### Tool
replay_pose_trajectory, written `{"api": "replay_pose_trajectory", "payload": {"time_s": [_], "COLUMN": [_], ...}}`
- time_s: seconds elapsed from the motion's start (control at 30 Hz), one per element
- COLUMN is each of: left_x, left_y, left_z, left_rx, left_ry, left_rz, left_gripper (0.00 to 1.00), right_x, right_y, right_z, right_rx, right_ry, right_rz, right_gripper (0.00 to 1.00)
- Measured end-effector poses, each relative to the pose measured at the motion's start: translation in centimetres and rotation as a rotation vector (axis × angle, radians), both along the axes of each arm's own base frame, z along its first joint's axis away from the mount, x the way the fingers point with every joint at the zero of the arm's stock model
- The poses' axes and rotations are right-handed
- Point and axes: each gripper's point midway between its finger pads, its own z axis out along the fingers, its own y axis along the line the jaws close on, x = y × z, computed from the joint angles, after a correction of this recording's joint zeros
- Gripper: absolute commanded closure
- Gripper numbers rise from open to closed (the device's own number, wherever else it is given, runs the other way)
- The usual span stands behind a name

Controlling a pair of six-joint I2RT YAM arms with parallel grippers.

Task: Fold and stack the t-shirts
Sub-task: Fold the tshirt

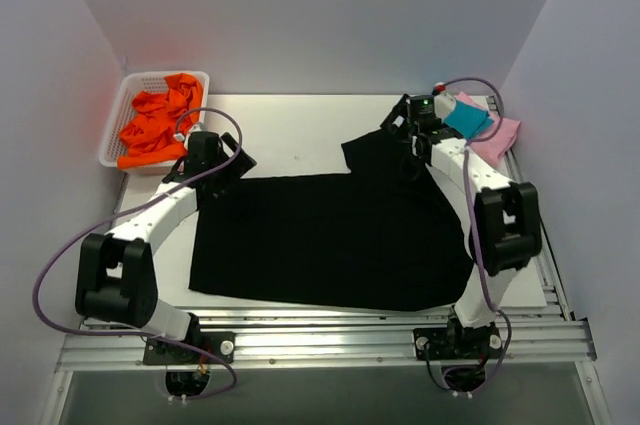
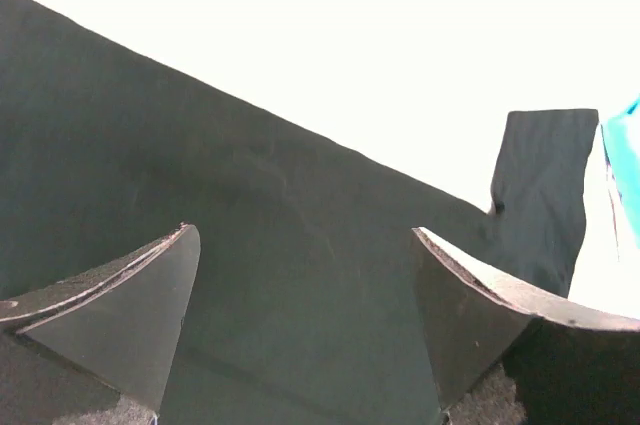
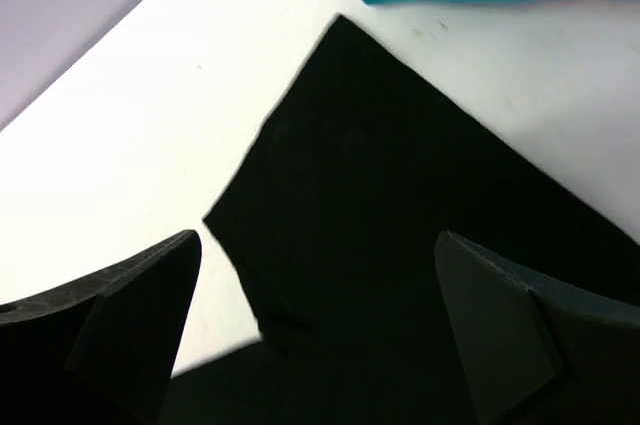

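Two seem done, teal shirt atop pink shirt; my left gripper and right gripper gape empty over the unfolded black shirt.

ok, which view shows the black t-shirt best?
Top external: the whole black t-shirt lies spread on the table, nearly its full outline and one sleeve visible. Left wrist shows only part of its body, one straight edge and that sleeve. Right wrist shows just the sleeve area close up.
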Motion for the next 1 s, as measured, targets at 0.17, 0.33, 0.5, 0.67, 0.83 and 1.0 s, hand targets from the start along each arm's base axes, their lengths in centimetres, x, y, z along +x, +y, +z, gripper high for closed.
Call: {"api": "replay_pose_trajectory", "payload": {"time_s": [0.17,0.33,0.5,0.67,0.83,1.0], "left_x": [2.3,3.4,4.2,4.5,4.3,4.0], "left_y": [0.3,-0.7,-1.1,-1.1,-1.0,-0.5], "left_z": [-3.1,-2.4,-1.5,-1.7,-2.1,-3.2], "left_rx": [-0.035,-0.068,-0.089,-0.104,-0.112,-0.114], "left_ry": [0.034,-0.021,-0.071,-0.081,-0.083,-0.061], "left_rz": [-0.014,-0.06,-0.088,-0.095,-0.099,-0.094], "left_gripper": [0.06,0.05,0.05,0.05,0.05,0.05], "right_x": [7.5,12.1,14.4,14.1,14.2,15.0], "right_y": [1.9,1.9,0.6,-0.8,-1.6,-1.0], "right_z": [-2.9,-3.6,-5.1,-8.8,-12.8,-12.8], "right_rx": [-0.06,-0.122,-0.194,-0.25,-0.304,-0.308], "right_ry": [0.036,0.036,0.058,0.132,0.189,0.169], "right_rz": [0.083,0.094,0.066,0.045,0.033,0.038], "right_gripper": [0.02,0.02,0.02,0.02,0.03,0.12]}}
